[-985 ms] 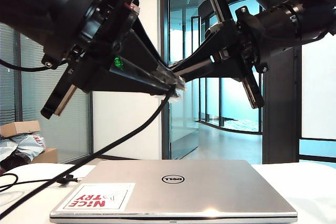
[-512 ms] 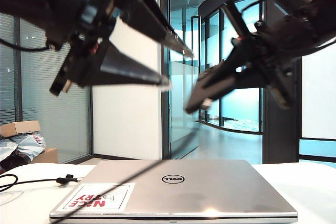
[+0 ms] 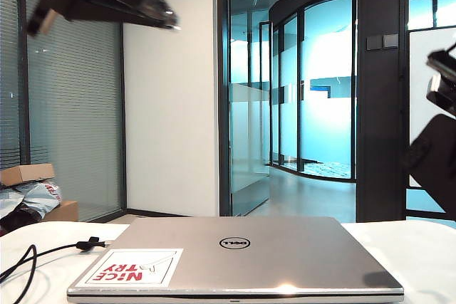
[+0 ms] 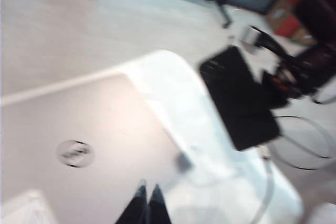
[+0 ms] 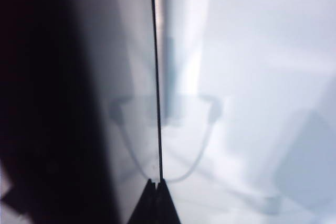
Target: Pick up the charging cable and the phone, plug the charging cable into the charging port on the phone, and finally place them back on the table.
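Exterior view, both arms pulled apart, cable (image 3: 28, 265) dropped

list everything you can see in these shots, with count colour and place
laptop: 1, silver, closed, middle of the table, red-lettered sticker on its lid
charging cable: 1, black, on the table left of the laptop; a thin black line in the right wrist view may be more of it
phone: 1, black, beside the laptop in the left wrist view, blurred
table: 1, white, under everything
cardboard boxes: brown, background left
left gripper: 1, black, shut, empty, high at upper left of the exterior view
right gripper: 1, black, shut; contents unclear
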